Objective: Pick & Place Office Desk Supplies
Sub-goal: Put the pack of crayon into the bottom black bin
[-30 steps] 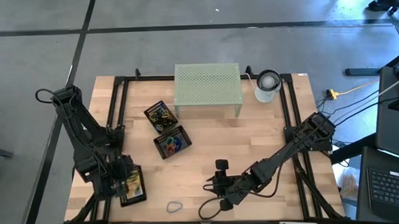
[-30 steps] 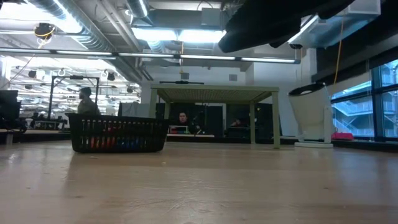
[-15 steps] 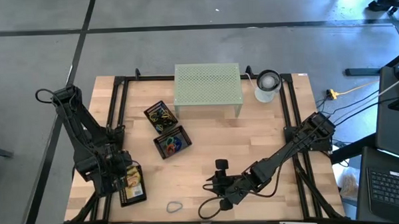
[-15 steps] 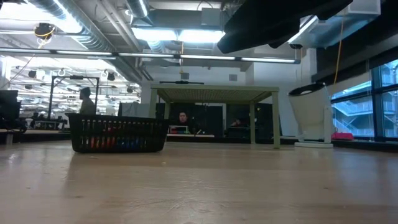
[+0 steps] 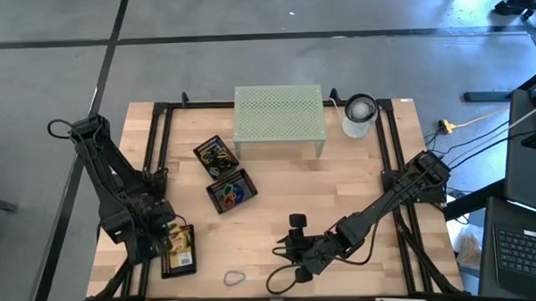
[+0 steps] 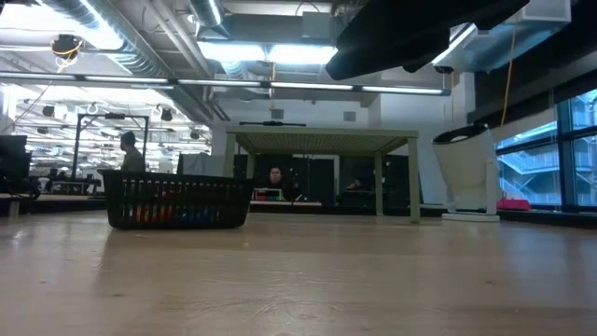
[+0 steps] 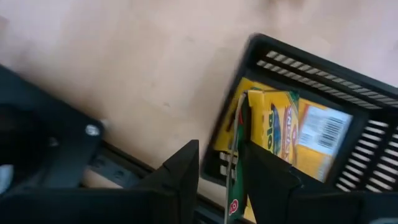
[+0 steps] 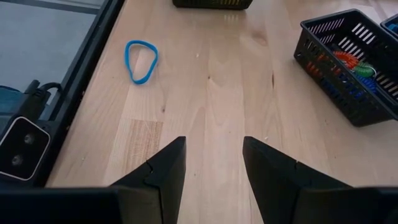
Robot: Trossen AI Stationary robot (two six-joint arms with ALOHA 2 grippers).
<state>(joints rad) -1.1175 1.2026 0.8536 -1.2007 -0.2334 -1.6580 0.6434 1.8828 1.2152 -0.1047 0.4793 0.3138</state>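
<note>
Down at the table's front-left corner, the left gripper (image 7: 219,171) hangs over the rim of a black mesh tray (image 5: 178,249), fingers parted with the edge of a crayon box between them. Two yellow-green crayon boxes (image 7: 292,134) lie in that tray (one partly over the other). Farther out, the right gripper (image 8: 211,165) hovers near the front edge, jaws apart and empty, with a blue rubber band (image 8: 141,60) on the wood ahead. Another tray (image 8: 348,65) holds coloured bands.

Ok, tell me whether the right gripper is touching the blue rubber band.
Apart. The right wrist view shows the right gripper open over bare wood, with the blue rubber band lying well ahead of its fingers.
</note>
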